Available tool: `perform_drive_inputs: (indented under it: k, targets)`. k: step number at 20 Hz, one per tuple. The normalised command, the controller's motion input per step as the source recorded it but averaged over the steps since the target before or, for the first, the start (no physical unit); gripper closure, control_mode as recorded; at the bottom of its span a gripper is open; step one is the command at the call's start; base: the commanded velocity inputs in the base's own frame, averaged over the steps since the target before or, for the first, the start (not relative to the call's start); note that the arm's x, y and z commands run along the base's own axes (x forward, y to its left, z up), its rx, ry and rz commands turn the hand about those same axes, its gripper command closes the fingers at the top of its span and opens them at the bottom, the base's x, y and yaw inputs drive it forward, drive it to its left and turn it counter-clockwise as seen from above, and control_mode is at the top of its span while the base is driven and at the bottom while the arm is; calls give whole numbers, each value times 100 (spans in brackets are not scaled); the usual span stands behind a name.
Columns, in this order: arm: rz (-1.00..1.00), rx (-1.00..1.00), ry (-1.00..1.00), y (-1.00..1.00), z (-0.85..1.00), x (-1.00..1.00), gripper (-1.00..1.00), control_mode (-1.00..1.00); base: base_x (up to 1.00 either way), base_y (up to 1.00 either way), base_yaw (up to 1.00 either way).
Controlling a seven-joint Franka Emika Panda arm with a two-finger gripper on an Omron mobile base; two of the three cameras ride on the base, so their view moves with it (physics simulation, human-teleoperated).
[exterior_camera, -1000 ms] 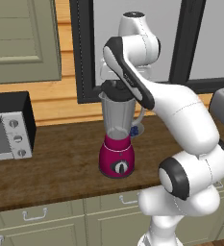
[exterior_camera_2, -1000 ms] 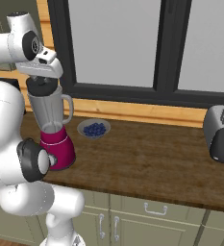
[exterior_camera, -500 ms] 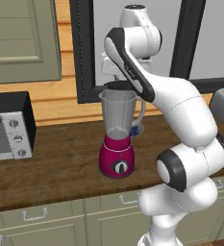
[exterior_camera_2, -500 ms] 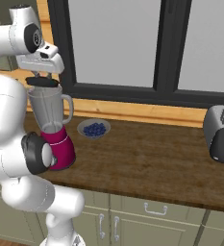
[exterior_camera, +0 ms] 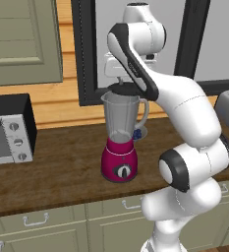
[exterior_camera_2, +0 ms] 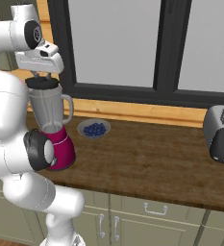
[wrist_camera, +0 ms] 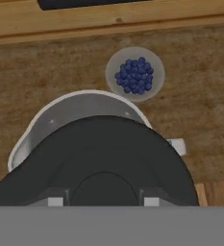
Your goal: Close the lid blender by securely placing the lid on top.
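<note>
The two-finger gripper [exterior_camera_2: 40, 76] points straight down over the jar, its jaws drawn in on the raised centre knob of the flat round black lid [wrist_camera: 96, 158], which it holds just above or barely on the rim; the base views do not settle whether lid and rim touch. In the hand view the lid sits off-centre: a crescent of the jar's pale rim and grey inside shows beyond its far edge. The tall clear tapered blender [exterior_camera: 121, 135] with its magenta base and dial stands on the dark wooden counter [exterior_camera_2: 147, 158], handle toward the right. As I judge it, the risk is a crooked seat: if released with this offset, the lid could catch one side of the rim, tilt, and slide off or drop into the jar. Pushing down hard while misaligned might also tip the blender toward the small clear bowl of blueberries [wrist_camera: 135, 74] just behind it. The white arm arches high, elbow folded, wrist above the jar
</note>
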Motion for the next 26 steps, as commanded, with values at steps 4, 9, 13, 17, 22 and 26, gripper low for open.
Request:
perform_drive_inputs:
  k: [4, 9, 13, 17, 22, 26]
  targets:
    - [0, 0, 0, 0, 0, 0, 100, -100, 0, 0, 0]
    - [0, 0, 0, 0, -4, 0, 100, -100, 0, 0, 0]
    - [0, 0, 1, 0, -6, 0, 100, -100, 0, 0, 0]
    - [0, -1, 2, 0, 0, 0, 100, -100, 0, 0, 0]
    - [0, -2, 4, 0, 0, -9, 100, -100, 0, 0, 0]
    - [0, -1, 3, 3, 0, -9, 100, -100, 0, 0, 0]
